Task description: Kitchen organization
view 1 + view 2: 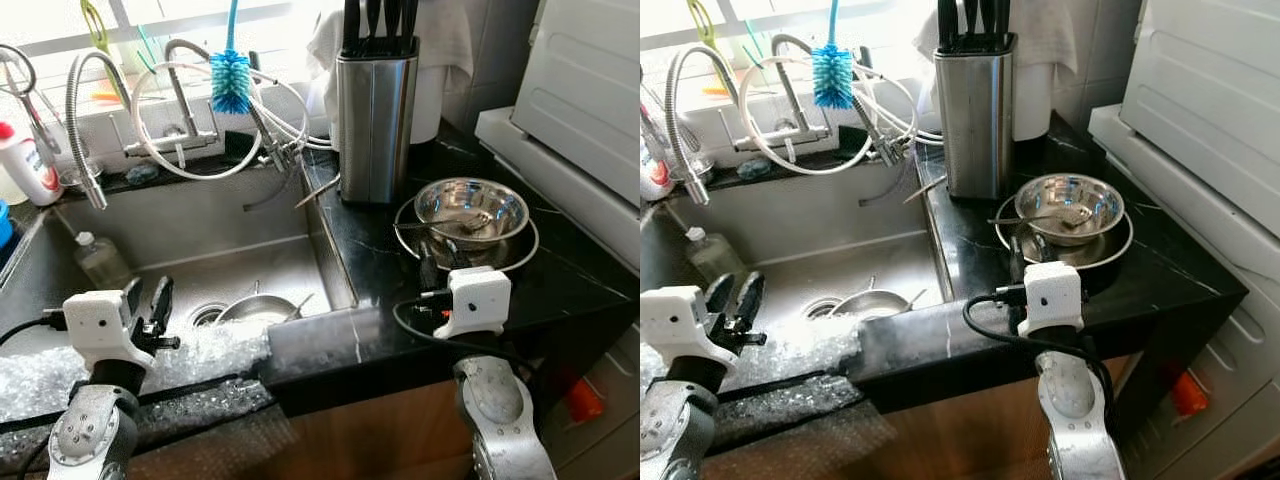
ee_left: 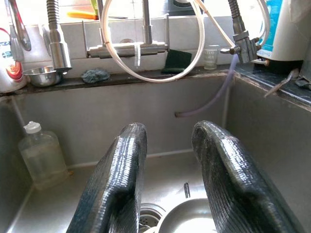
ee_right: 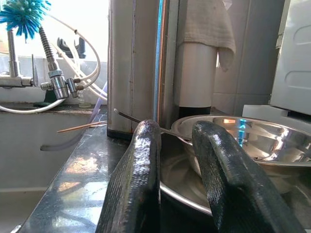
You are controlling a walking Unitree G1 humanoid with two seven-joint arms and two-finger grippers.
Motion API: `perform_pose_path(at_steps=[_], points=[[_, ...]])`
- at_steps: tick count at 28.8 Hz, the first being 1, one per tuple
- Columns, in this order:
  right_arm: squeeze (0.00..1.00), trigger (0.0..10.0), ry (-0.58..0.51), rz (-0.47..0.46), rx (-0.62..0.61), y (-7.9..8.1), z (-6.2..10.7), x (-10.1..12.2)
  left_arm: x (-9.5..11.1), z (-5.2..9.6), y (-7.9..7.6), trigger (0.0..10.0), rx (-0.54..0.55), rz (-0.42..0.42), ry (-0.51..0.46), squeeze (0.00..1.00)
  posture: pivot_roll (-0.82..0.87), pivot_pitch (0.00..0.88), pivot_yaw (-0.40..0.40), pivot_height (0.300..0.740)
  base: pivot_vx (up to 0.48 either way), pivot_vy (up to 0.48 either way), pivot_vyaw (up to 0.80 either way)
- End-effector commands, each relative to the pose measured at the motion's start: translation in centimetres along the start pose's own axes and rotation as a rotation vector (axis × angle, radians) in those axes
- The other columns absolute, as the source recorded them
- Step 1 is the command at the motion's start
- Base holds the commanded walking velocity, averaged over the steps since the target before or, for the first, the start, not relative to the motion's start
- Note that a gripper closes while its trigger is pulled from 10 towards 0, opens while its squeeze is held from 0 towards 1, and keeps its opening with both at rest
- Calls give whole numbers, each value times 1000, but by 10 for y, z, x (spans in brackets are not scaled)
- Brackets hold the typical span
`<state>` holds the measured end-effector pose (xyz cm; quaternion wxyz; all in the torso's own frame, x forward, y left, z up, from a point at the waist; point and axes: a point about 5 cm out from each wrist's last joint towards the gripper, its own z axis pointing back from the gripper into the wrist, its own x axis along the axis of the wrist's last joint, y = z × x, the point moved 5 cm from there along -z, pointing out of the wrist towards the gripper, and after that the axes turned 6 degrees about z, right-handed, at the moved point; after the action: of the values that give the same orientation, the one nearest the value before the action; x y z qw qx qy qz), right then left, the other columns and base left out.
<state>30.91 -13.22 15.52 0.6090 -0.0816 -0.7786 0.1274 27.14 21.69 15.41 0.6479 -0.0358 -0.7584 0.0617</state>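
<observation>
Head cameras look down at sink; wrist cameras sit low, close.

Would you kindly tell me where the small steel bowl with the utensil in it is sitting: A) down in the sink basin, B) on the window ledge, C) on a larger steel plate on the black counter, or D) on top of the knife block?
C: the small steel bowl rests on a larger steel plate on the black counter, just ahead of the right end effector and beside the knife block.
</observation>
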Motion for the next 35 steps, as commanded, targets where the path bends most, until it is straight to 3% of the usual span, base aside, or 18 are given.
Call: perform_pose_path(at_steps=[1,9,15,21,22,25,29,31,32,35], points=[[0,10000,-19,1,5,2,-2,5,5,2,-4,10000,-9,-13,-17,0,-78,0,114,740,0,0,0],[0,10000,-22,26,-3,-2,-9,11,-3,0,-9,10000,-3,0,-6,0,-77,0,113,740,0,0,0],[0,10000,-76,36,83,7,-26,35,-7,-5,-18,10000,-9,24,-2,0,-75,0,109,740,0,0,0],[0,10000,-89,60,164,15,-28,43,-8,-4,-19,10000,-6,30,1,0,-72,0,106,740,0,0,0],[1000,10000,-104,81,218,19,-29,48,-8,-4,-19,10000,-7,30,2,0,-74,0,107,740,0,0,0],[1000,10000,-108,86,240,21,-29,51,-8,-4,-20,10000,-6,29,2,0,-74,0,107,740,0,0,0],[1000,10000,-120,234,440,41,-23,55,-10,-6,-21,10000,-11,33,5,0,-79,0,109,740,0,0,0],[1000,10000,-108,268,460,42,-22,52,-10,-7,-22,10000,-14,36,5,0,-79,0,109,740,0,0,0],[0,10000,-80,313,473,41,-22,45,-11,-8,-23,10000,-18,39,8,0,-79,0,110,740,0,0,0],[0,10000,-63,343,474,39,-23,40,-11,-9,-24,10000,-21,40,10,0,-77,0,109,740,0,0,0]])
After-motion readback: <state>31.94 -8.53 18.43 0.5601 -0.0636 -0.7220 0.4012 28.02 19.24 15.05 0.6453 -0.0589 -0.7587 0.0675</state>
